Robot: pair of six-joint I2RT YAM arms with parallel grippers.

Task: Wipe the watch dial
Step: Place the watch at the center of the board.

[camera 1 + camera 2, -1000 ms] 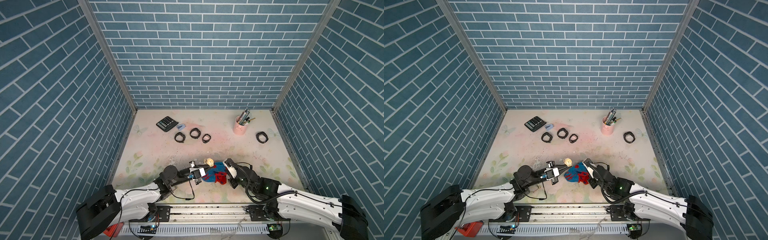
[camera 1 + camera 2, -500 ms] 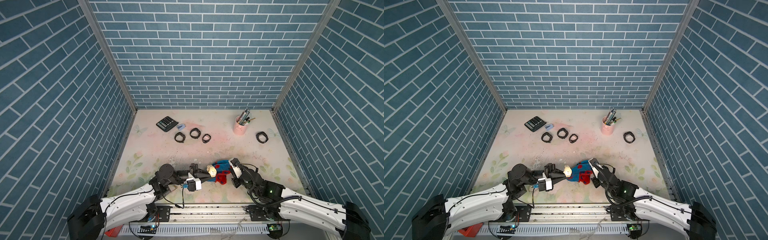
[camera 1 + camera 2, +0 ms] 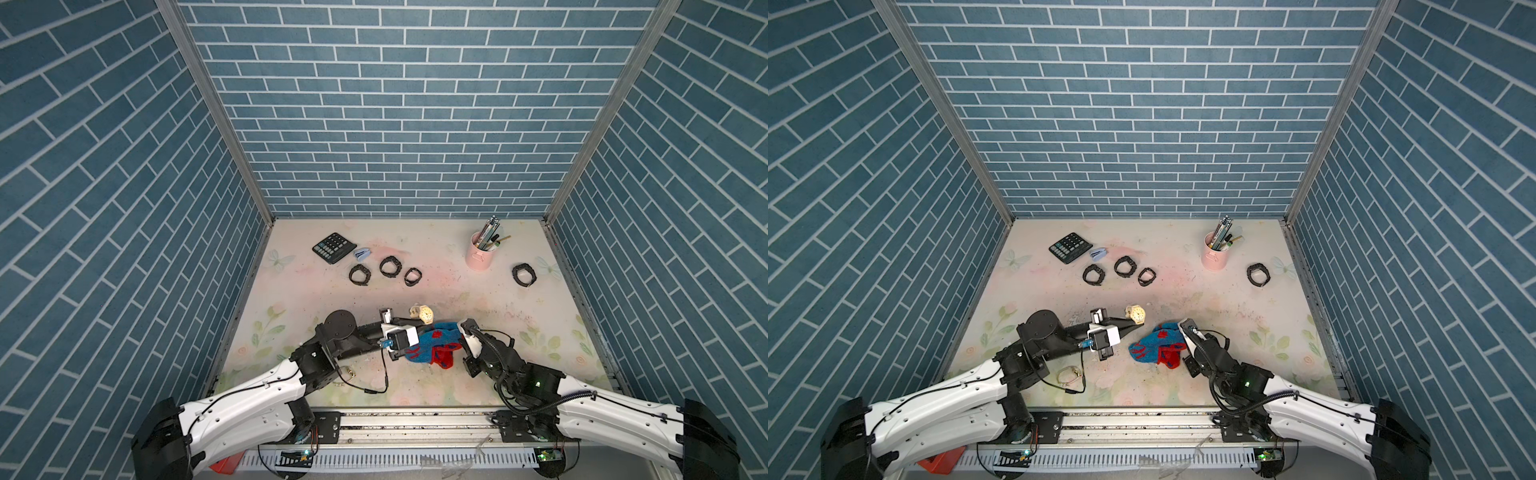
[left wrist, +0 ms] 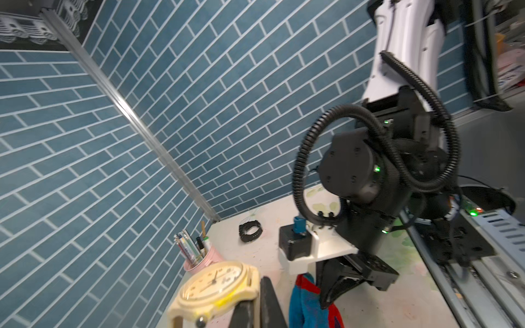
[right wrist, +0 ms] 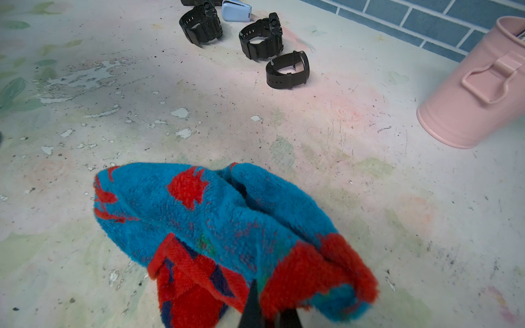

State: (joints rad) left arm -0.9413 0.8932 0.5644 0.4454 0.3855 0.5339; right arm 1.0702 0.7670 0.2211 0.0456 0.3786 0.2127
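watch: cream watch [image 3: 1136, 313] raised off the table [image 3: 1225, 316], lower centre of the frame in both top views, dial turned up toward the camera
left gripper: left gripper [image 4: 257, 308] pinched tight on the watch just under its case
right gripper: right gripper [image 5: 267, 311] clamped on the red edge of the blue-and-red cloth [image 3: 1156, 345], which hangs loose from it
key relation: the dial sits up and to the left of the cloth in a top view, near but apart, bare table showing between them
nearer arm: the right, cloth in its grip; likely a short sweep up-left onto the dial
long axis: cloth bunched left to right across the frame; the watch band's run cannot be told
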